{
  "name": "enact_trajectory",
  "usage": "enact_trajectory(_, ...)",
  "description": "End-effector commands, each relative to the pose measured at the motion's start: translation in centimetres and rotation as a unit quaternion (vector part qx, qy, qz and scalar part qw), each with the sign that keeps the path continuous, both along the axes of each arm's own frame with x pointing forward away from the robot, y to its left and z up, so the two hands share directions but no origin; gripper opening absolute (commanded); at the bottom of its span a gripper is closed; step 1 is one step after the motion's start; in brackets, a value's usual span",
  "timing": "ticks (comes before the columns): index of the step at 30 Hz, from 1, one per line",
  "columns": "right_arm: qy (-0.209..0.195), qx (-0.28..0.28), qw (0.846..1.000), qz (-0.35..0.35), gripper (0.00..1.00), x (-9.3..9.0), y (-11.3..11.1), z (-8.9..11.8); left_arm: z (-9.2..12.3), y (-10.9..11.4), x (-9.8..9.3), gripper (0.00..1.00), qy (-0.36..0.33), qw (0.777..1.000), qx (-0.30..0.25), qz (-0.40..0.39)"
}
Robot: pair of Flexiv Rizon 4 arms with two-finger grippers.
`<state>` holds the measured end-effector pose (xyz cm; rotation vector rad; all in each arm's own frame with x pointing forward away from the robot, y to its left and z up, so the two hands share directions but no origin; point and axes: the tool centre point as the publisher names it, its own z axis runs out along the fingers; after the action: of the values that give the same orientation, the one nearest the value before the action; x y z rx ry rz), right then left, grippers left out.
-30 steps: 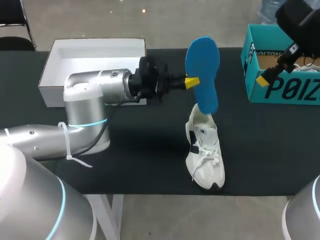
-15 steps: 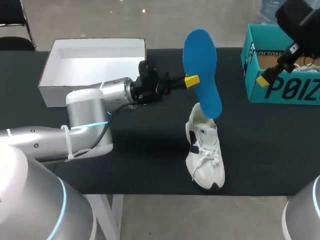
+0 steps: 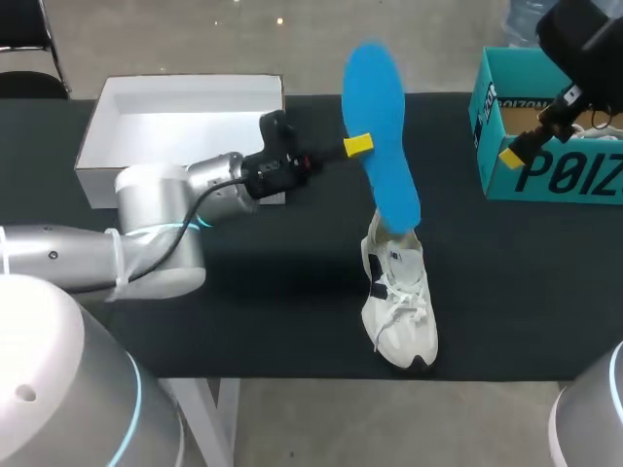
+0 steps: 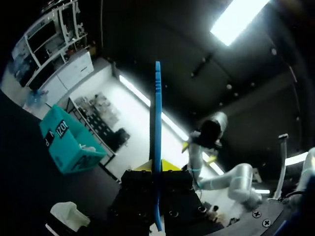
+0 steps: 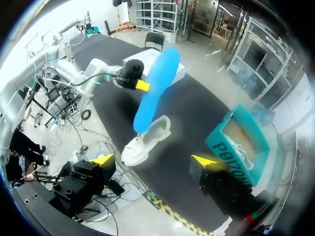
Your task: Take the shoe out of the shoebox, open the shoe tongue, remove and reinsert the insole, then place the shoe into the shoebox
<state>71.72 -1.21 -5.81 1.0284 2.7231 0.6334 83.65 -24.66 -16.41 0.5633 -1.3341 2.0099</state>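
The left end effector (image 3: 358, 146) is clamping the blue insole (image 3: 378, 107) upright, its lower end at the collar of the white shoe (image 3: 397, 302), which is lying on the surface (image 3: 292, 292). Removal is looking done, so reinsertion is coming up, and it's calling for steering that end down inside. The right end effector (image 5: 153, 160) is hanging, jaws apart, by the teal shoebox (image 3: 545, 175).

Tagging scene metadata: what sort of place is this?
Probably a robot lab test bench: a black table, the left gripper shut on a blue insole over a white shoe, and a teal shoebox at the table's right.
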Motion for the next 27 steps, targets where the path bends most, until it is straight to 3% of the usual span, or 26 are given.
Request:
enact_trajectory(1, 0.003, -0.002, 1.000, 0.000, 1.00, 0.3, 0.2, 0.1, -0.8, 0.8, -0.6, 0.00, 0.230, 0.968, 0.033, -0.093)
enact_trajectory(11, 0.003, -0.002, 1.000, 0.000, 1.00, 0.3, 0.2, 0.1, -2.0, 0.8, -1.1, 0.00, 0.249, 0.956, 0.080, -0.130)
enact_trajectory(27, 0.003, -0.002, 1.000, 0.000, 1.00, 0.3, 0.2, 0.1, -4.2, 0.4, -0.5, 0.00, 0.282, 0.949, 0.065, -0.128)
